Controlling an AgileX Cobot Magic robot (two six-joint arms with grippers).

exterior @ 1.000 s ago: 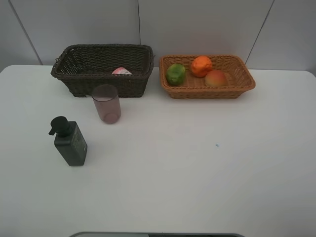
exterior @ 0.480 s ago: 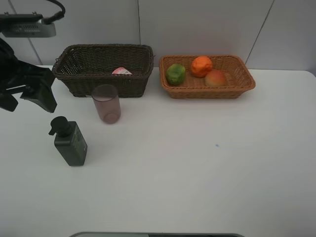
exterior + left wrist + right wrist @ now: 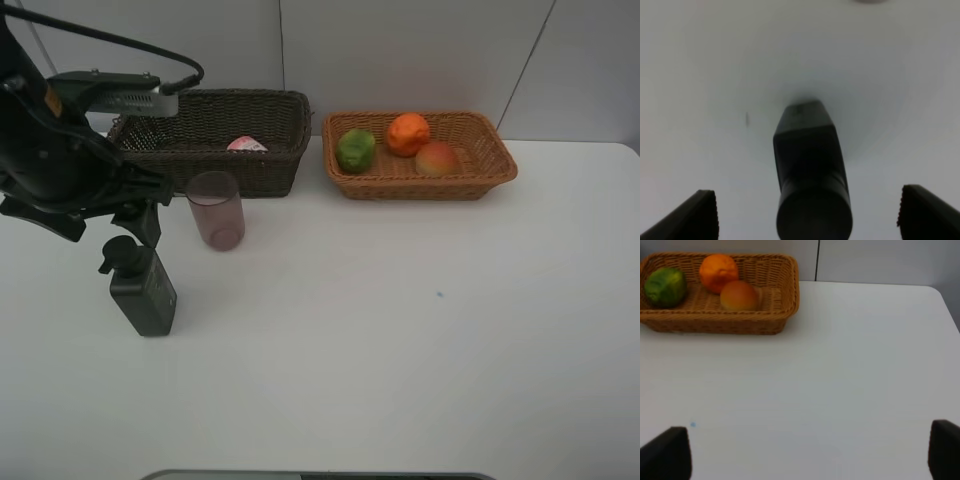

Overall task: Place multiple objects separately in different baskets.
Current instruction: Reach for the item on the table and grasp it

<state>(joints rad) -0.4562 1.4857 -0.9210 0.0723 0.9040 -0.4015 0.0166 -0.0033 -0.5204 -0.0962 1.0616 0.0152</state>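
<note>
my left gripper (image 3: 810, 215) hangs, jaws wide apart, above the pump bottle (image 3: 146, 293) at the left; my right gripper (image 3: 805, 452), also open, sits nearer than the tan basket (image 3: 789, 292).

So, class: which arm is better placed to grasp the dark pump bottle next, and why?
Left. The left pincer, open, hangs over the pump bottle, a finger on each side. The right pincer faces the table by the tan basket.
</note>
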